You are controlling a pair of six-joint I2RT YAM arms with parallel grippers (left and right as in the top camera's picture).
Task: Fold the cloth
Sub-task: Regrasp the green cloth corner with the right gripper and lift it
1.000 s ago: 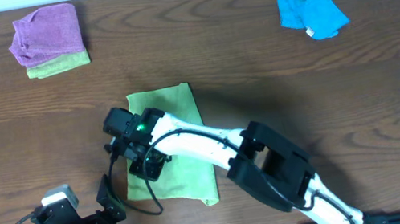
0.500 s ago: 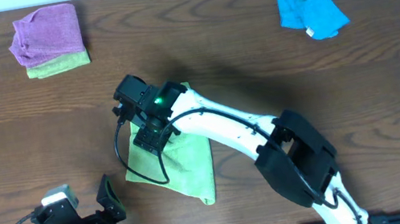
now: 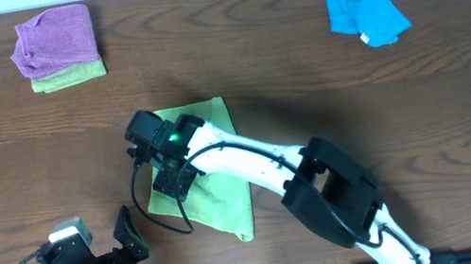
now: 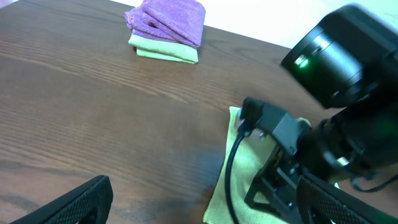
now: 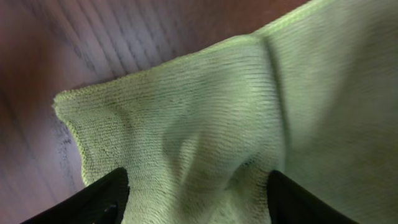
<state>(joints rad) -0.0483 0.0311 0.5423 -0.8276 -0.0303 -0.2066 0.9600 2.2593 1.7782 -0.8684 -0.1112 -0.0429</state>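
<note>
Cloth (image 3: 221, 187) lies folded at front centre, its left corner now dragged askew. The right gripper (image 5: 196, 199) has just let go and hangs over that corner, jaws apart. The left gripper (image 4: 211, 205) waits wide, idle. The fold probably needs squaring.
</note>
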